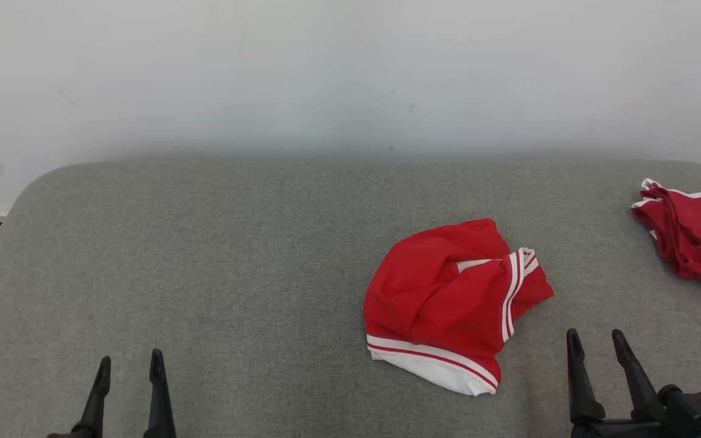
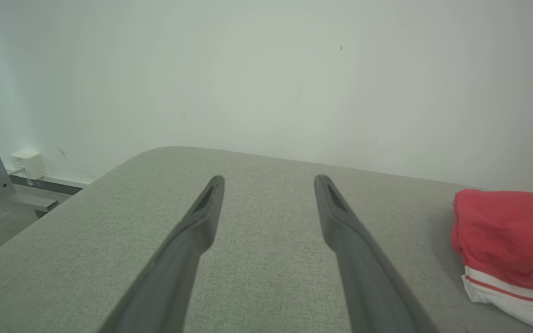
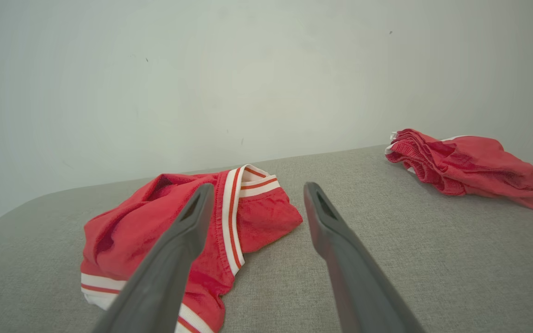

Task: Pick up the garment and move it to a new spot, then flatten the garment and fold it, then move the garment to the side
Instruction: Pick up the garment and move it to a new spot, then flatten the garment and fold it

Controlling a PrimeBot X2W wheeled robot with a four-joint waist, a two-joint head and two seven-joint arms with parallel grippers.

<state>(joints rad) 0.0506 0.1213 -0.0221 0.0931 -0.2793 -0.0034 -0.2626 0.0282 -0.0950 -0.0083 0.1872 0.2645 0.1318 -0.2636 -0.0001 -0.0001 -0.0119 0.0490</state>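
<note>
Head view: both jaws wide, right near garment (image 1: 448, 298).

Head camera sits high, looking forward and down over the grey surface (image 1: 204, 274) to the wall (image 1: 350, 73). Left wrist camera is low, skimming along the left hand (image 2: 269, 179) toward that wall, and catches the garment (image 2: 498, 231) at its right margin. Right wrist camera is low too and nearer, looking along the right hand (image 3: 258, 186) at the same garment. A second red bundle (image 3: 474, 166) lies further right, and the head view has both.
</note>
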